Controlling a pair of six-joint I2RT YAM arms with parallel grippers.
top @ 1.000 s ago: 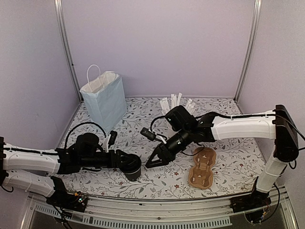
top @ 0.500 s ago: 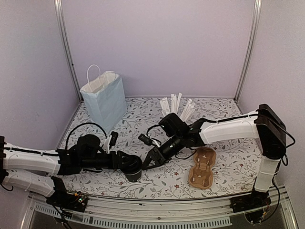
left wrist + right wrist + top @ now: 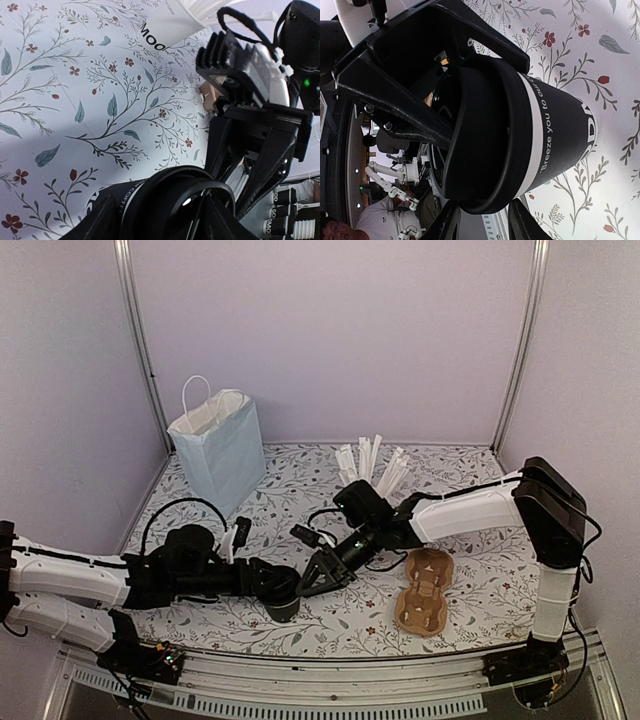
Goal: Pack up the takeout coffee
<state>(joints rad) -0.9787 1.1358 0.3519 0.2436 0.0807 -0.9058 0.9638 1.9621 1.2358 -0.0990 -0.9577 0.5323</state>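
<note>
Top external view gives the whole scene: a table (image 3: 480,540) with a flowered cloth, and both arms reaching toward its near middle. The takeout coffee (image 3: 283,606) is there, a black cup with a black lid (image 3: 485,135), close to the front edge and a little left of centre. It looks upright, but I cannot tell if its bottom touches the cloth.

The left gripper (image 3: 272,586) comes in from the left side and is clamped on the cup near its top. From the right wrist camera I see its black fingers (image 3: 400,105) lying on both sides of the lid, and a white band with printed words going around the cup wall.

The right gripper (image 3: 310,583) comes down at a slant from the right and ends just beside the lid. Its two fingers stand apart. From its own camera the edge of the lid sits between the two tips, but I cannot say whether they press on it.

Behind, at the far left corner, a light blue paper bag (image 3: 220,450) with handles stands open. A white cup full of tall wrapped sticks (image 3: 372,462) stands near the back, partly hidden by the right arm. A brown cardboard cup carrier (image 3: 424,592) lies flat to the right, well apart from the coffee.
</note>
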